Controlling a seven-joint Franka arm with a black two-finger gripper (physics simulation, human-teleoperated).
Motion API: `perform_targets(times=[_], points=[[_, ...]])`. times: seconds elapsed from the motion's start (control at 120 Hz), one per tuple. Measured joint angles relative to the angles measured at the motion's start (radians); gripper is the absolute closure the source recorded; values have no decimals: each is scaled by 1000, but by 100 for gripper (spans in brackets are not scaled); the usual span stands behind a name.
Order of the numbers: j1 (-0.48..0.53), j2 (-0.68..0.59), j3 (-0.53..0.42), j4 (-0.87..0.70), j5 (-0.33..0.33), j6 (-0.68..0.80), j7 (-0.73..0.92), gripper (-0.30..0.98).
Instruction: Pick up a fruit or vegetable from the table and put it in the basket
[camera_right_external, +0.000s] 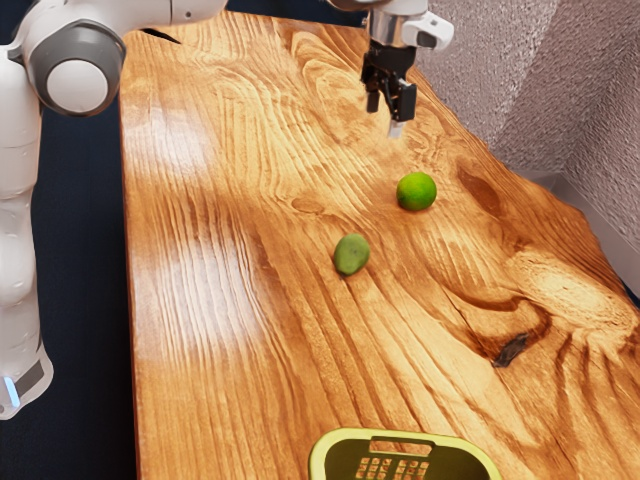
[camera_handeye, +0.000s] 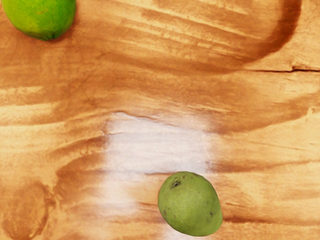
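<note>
Lying on the desk, the lime and green mango are both ungrasped, outside the basket; picking one, carrying it over and dropping it in all remain, I'd say. The arm reaches out over the wood, its empty fingers spread and pointing down, clear of either fruit.

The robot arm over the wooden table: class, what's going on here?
The robot arm holds its gripper open and empty above the wooden table. A bright green, lime-like fruit and a duller green fruit both lie on the table, outside the yellow-rimmed basket. Neither is picked up yet.
</note>
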Motion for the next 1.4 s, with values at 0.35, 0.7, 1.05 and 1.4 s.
perform_targets(times=[0.35, 0.7, 1.05, 1.4], points=[[7, 20, 5, 48, 7, -53, -14, 0], [3, 16, 4, 46, -71, -143, -315, 0], [43, 29, 5, -40, -77, -200, -577, 0], [53, 47, 2, -48, -37, -132, -656, 0]])
